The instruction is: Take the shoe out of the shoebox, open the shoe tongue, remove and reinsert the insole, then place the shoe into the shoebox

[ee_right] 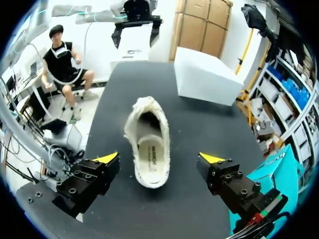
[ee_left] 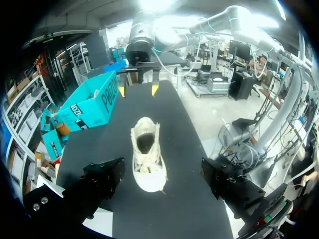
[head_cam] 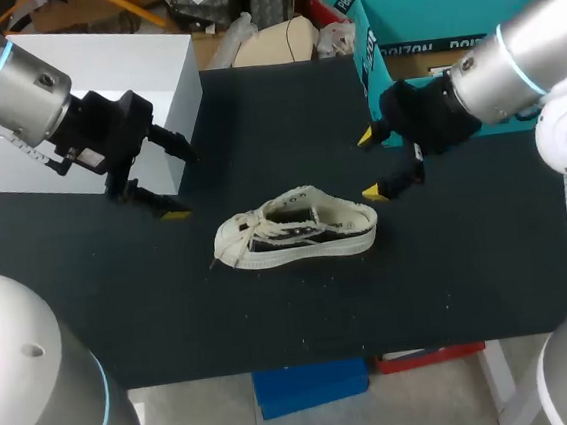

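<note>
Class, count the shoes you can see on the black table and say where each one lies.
1. The shoe lies on the table, between the left gripper and right gripper, toe toward the left one. The white box could hide another.

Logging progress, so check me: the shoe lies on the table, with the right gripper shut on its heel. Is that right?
Not quite. The shoe does lie on the table, but the right gripper is open, not shut on the heel. The right wrist view shows its fingers standing apart from the shoe on both sides.
</note>
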Controlling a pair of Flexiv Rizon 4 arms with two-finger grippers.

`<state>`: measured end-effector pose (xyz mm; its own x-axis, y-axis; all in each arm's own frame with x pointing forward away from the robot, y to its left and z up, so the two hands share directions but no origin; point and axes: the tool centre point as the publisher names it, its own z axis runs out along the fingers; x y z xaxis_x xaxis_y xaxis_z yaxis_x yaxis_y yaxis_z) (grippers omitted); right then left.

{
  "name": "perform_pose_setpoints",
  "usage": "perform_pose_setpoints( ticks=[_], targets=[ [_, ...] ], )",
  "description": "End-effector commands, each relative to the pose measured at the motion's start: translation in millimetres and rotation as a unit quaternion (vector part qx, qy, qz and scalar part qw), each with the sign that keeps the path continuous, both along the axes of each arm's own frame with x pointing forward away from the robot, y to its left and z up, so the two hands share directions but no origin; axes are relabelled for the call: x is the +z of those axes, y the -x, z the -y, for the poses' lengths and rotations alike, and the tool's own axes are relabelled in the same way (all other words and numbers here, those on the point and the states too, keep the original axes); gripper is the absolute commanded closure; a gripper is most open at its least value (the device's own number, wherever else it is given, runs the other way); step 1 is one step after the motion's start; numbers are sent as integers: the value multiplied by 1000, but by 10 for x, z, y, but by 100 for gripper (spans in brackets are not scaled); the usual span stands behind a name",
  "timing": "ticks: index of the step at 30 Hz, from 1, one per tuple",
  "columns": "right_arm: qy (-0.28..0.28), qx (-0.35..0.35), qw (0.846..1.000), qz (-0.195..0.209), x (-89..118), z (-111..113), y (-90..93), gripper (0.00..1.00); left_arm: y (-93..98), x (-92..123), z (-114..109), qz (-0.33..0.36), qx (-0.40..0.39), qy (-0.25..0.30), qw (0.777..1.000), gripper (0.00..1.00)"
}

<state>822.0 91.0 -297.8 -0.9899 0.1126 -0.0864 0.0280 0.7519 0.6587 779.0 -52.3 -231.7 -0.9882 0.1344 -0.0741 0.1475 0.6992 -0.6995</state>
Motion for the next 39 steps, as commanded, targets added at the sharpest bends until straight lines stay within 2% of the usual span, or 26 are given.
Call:
perform_pose_setpoints(
  ticks=[1,24,39],
  targets=[
    [-86,5,996,13,-172,99,57,0,1,-14,5,2,1,1,1000,0],
    [-133,33,990,-11,-792,73,-45,0,1,-14,5,2,1,1,1000,0],
    [-152,35,987,-22,-1071,-105,2,0,1,-14,5,2,1,1,1000,0]
  ],
)
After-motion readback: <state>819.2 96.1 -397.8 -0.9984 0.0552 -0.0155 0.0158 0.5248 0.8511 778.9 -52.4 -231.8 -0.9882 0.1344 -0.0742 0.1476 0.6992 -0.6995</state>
